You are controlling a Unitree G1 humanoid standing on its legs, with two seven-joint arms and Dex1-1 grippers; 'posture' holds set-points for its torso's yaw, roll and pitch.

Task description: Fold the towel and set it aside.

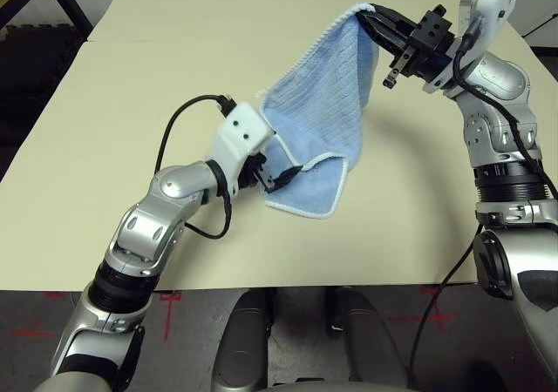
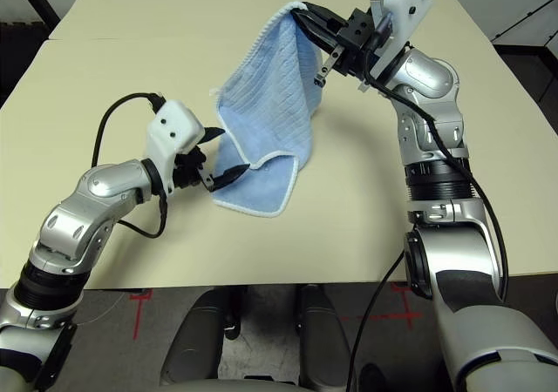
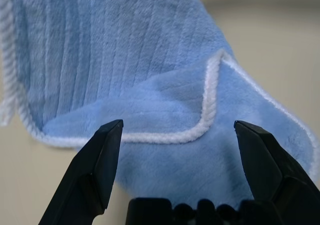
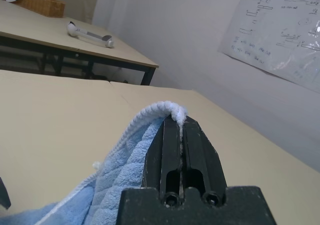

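The towel [image 1: 318, 104] is light blue with white stitched edging. It hangs from its top corner, and its lower end [image 2: 261, 187] rests folded on the cream table [image 1: 113, 131]. My right gripper [image 1: 370, 17] is shut on that top corner, held high above the table; the edging pokes out above its fingers [image 4: 177, 135]. My left gripper [image 1: 281, 176] stands open low at the towel's bottom edge, its fingertips [image 3: 107, 150] on either side of the folded lower hem [image 3: 165, 135] without closing on it.
The cream table stretches wide to the left and far side. A second table [image 4: 75, 40] behind carries a white utensil [image 4: 90, 33] and a wicker basket [image 4: 40, 5]. A whiteboard [image 4: 280, 30] hangs on the wall. Dark floor shows beyond the table's left edge.
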